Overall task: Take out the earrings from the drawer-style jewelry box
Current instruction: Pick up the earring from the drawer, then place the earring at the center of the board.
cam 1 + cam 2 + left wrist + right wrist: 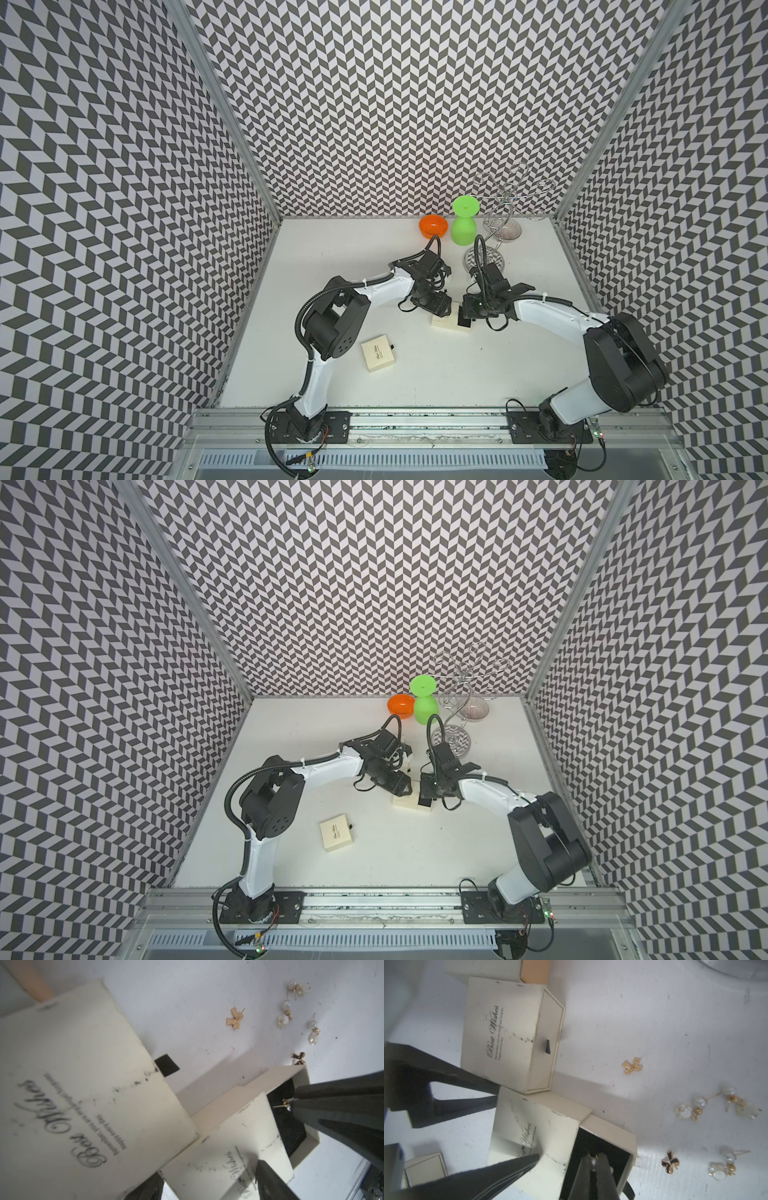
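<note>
The cream jewelry box (444, 325) (533, 1126) sits mid-table with its black-lined drawer (631, 1147) (291, 1126) pulled out. My left gripper (207, 1172) (444, 309) is part open across the box's sleeve. My right gripper (593, 1159) (464, 321) reaches into the drawer, shut on a pearl earring (285, 1103) whose pin sticks out past the tips. Several more earrings lie loose on the table beyond the drawer: a gold bow (632, 1066) (234, 1019), a black bow (670, 1161) and pearl drops (695, 1107).
A second closed cream box (508, 1036) touches the open one. A third box (377, 353) (336, 833) lies nearer the left arm's base. At the back stand an orange bowl (433, 226), a green vase (463, 224) and a silver wire stand (498, 208).
</note>
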You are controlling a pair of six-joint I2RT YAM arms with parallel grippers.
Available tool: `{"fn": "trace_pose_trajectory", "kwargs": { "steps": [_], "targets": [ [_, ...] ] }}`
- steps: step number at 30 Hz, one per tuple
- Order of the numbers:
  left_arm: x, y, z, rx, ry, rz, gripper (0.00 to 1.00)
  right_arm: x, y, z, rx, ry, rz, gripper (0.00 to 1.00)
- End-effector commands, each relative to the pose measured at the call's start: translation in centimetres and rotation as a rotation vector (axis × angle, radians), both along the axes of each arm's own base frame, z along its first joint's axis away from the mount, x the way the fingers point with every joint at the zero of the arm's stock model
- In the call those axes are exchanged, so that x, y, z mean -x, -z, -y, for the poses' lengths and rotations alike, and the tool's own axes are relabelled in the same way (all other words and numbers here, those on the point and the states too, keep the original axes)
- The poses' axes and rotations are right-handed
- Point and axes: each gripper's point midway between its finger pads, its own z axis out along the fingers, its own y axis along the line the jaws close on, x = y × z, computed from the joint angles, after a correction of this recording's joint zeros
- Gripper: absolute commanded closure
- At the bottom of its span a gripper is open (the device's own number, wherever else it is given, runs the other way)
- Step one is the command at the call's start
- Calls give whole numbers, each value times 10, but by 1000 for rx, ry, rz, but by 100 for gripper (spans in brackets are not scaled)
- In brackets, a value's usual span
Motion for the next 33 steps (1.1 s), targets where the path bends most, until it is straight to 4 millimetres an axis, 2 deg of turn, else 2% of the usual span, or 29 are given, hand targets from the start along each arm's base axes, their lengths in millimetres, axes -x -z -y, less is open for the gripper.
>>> {"fn": "trace_pose_trajectory", "kwargs": {
  "steps": [1, 5, 9, 11, 16, 21, 24, 30, 33],
  "targets": [
    [3, 42, -23, -152, -18, -21, 29, -11, -23, -1, -34, 15, 59, 100],
    [3, 42, -23, -153, -18, -20, 29, -14, -26, -1, -33, 13, 62, 100],
    [3, 43, -24, -154, -16, -21, 29, -20, -38, 4, -38, 41, 98, 100],
    [3, 42, -23, -153, -16, -20, 29, -23, -43, 10, -41, 64, 111, 100],
    [3, 42, -23, -152, -13, -19, 29, -32, -45, 38, 0, 164, 124, 100],
    [3, 40, -23, -149, -13, -19, 29, -31, -31, 73, 46, 269, 100, 100],
    [2, 35, -21, -140, -12, -12, 29, -27, -17, 86, 72, 306, 73, 100],
    [-6, 12, -12, -95, -13, 16, 29, -23, 4, 86, 70, 322, 33, 98],
    [-6, 6, -8, -73, -6, 16, 29, -23, 6, 82, 43, 314, 34, 95]
  ]
}}
